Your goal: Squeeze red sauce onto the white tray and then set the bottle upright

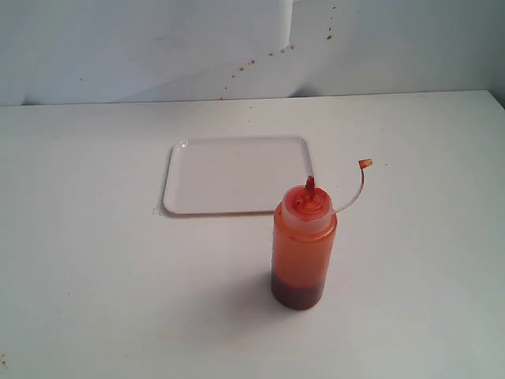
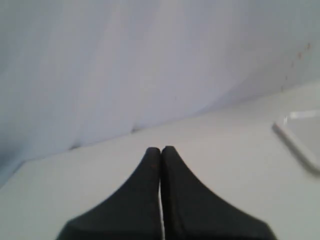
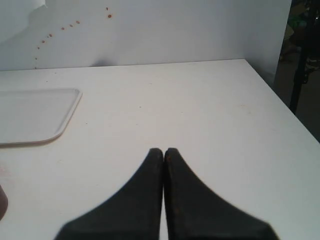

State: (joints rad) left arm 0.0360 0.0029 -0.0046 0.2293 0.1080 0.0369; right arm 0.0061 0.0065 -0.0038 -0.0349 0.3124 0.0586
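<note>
- White bench (image 1: 95, 300) and a pale creased backdrop (image 1: 142, 47) fill the exterior view; a trail of small red specks (image 1: 252, 61) is seen on the backdrop.
- The tray (image 1: 237, 175) is laid flat on the bench near the middle of that view, with its long side across the picture.
- The bottle (image 1: 304, 253) is stood upright on the bench just beside the tray's near right corner, on the camera's side of it. Its fill is darker red at the base.
- The nozzle (image 1: 310, 183) is pointed up, and the cap (image 1: 364, 163) is held out to the right on its thin tether, off the nozzle.
- Only the exterior view shows the whole bottle and the whole tray; the pincers are shown by the wrist views alone.
- In the left wrist view, the left pincer (image 2: 161, 150) is seen pressed together with nothing between its fingers, held over bare bench. One tray corner is caught at the picture's edge.
- In the right wrist view, the right pincer (image 3: 163, 151) is likewise shut on nothing. A larger part of the tray, the specks and the bench's far edge are seen beyond it.
- A dark red sliver at that view's edge cannot be identified with certainty.
</note>
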